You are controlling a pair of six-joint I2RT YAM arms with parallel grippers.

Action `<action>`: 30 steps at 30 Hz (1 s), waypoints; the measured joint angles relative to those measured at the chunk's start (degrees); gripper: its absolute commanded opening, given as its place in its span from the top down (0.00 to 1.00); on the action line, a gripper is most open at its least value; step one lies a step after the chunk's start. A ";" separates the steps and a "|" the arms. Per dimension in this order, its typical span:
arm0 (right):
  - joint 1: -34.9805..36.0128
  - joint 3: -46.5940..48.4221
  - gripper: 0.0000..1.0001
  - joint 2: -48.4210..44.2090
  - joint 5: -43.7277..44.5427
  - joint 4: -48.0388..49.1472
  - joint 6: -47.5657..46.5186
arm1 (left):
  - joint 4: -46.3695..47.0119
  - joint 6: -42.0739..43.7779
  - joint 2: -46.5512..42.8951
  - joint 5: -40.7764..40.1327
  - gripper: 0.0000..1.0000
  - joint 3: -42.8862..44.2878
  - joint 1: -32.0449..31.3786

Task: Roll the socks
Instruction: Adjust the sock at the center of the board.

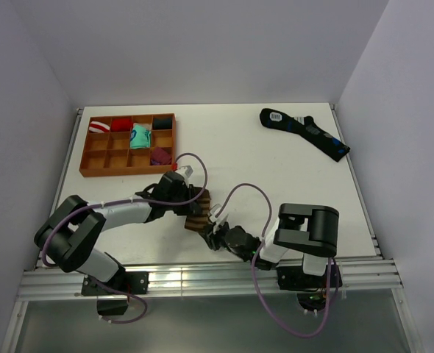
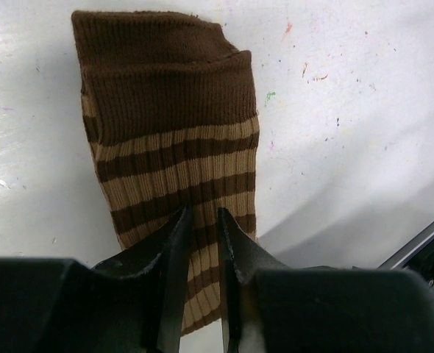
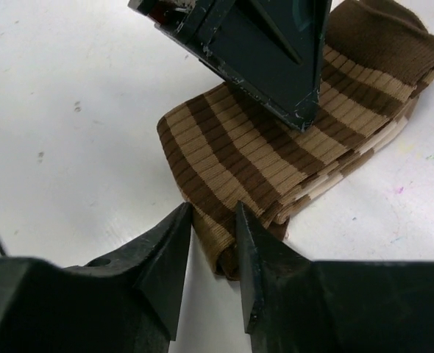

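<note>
A brown sock with tan stripes (image 1: 197,215) lies folded on the white table near the front, between my two grippers. In the left wrist view the sock (image 2: 173,110) stretches away from my left gripper (image 2: 202,213), whose narrow jaws press on its striped part. In the right wrist view my right gripper (image 3: 213,209) is closing on the near folded end of the sock (image 3: 239,147). The left gripper's tips (image 3: 301,118) come down on the sock's top just beyond. In the top view the left gripper (image 1: 195,200) and right gripper (image 1: 211,234) are close together.
A wooden compartment tray (image 1: 88,158) stands at the back left and holds several rolled socks, among them a teal one (image 1: 139,136) and a red one (image 1: 121,123). A dark blue patterned sock (image 1: 305,132) lies at the back right. The metal rail (image 1: 202,279) runs along the near edge.
</note>
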 measured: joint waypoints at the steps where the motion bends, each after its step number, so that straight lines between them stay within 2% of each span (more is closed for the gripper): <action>1: 0.17 0.39 0.66 0.17 0.59 -0.35 -0.02 | -0.07 0.00 0.00 0.02 0.74 0.09 0.04; 10: 0.81 3.15 0.83 -0.24 3.89 -5.55 0.72 | -0.31 0.00 0.00 0.09 0.74 0.31 0.13; 16: 0.33 8.26 0.87 -3.23 1.51 -18.05 4.04 | 0.07 0.02 0.00 0.13 0.75 0.26 0.20; 24: -8.63 9.86 0.90 -10.56 -12.90 -33.14 10.36 | 2.75 0.11 -0.37 0.57 0.73 -1.14 0.20; 30: -13.16 15.21 0.91 -10.78 -22.49 -43.04 14.12 | 4.13 0.81 -3.08 0.55 0.71 -2.51 0.20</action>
